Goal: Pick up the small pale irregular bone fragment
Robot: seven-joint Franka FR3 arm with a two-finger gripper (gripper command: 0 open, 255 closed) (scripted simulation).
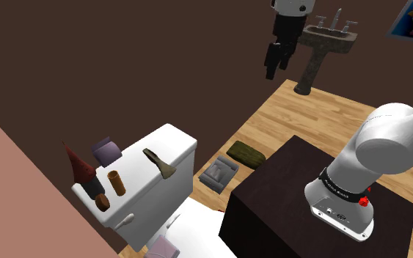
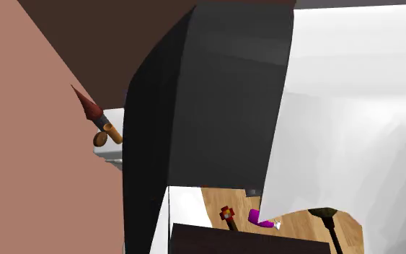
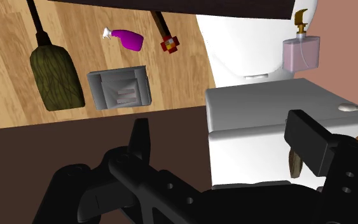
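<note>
Find the bone fragment on the white toilet tank lid, nearer the lid's right end in the shoulder view, close to the rim, apart from a brown cylinder and shaped like a hatchet. Spot the same bone fragment in the wrist view beside the right finger. Note the tool: high up, well apart from the lid, fingers spread w/ nothing between them, so empty. Expect v. little weight, prob. next to nothing vs. the tool's strength. Expect stiff and hard, no give under a squeeze, poss. brittle if clamped hard. Looks elongated and uneven in outline, so likely to rock, twist or pop out sideways under a skewed pinch. Lies on a smooth-looking lid, so prob. slides at the first nudge, and w/ the rim so close could easily skid off. Best to come straight down, set the fingers across the short axis, straddle the middle of the length rather than an end, close slowly and evenly, light force only. Avoid brushing the cylinder on approach. Can't tell exact thickness or which side sits flatter.
</note>
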